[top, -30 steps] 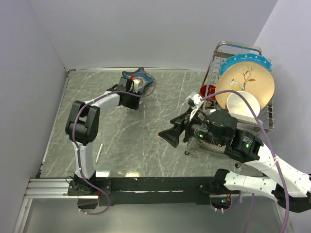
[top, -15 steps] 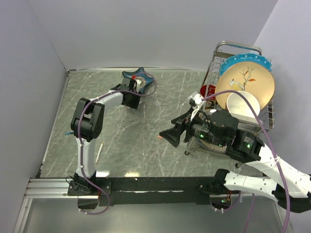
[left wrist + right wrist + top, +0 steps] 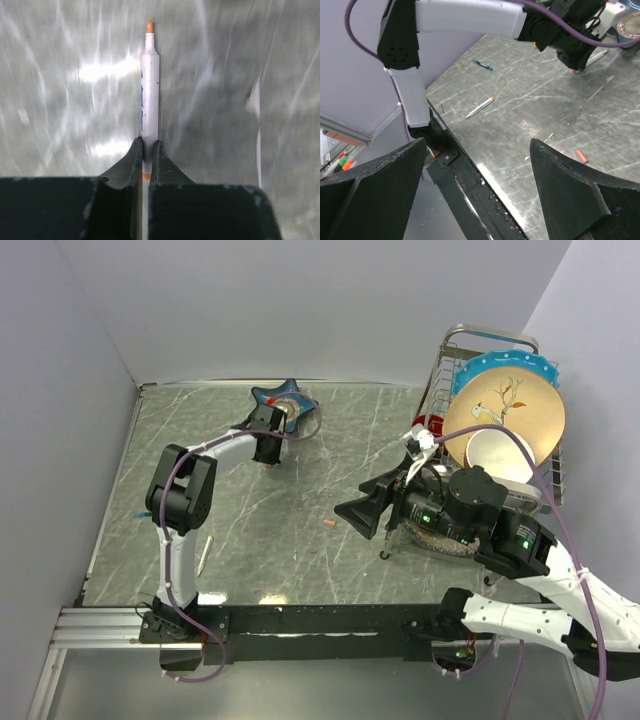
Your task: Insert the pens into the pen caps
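Observation:
In the left wrist view a white pen [image 3: 149, 85] with an orange tip points away from me, and my left gripper [image 3: 147, 149] is shut on its rear part. From above, that gripper [image 3: 268, 454] is at the far side of the table, just in front of a blue star-shaped dish [image 3: 285, 397]. A second white pen [image 3: 203, 555] lies near the left arm's base and shows a yellowish tip [image 3: 481, 107]. A red-orange pen cap [image 3: 329, 524] lies mid-table, just left of my right gripper [image 3: 352, 517], which hovers open and empty [image 3: 477, 145].
A wire dish rack [image 3: 481, 332] with plates and a bowl stands at the right edge. A small blue item [image 3: 140, 512] lies near the left wall. The black table rail [image 3: 470, 190] runs along the near edge of the table. Purple cables trail along both arms.
My left gripper has closed on the pen and moved down slightly. The right gripper stayed open and drifted a little to the right.

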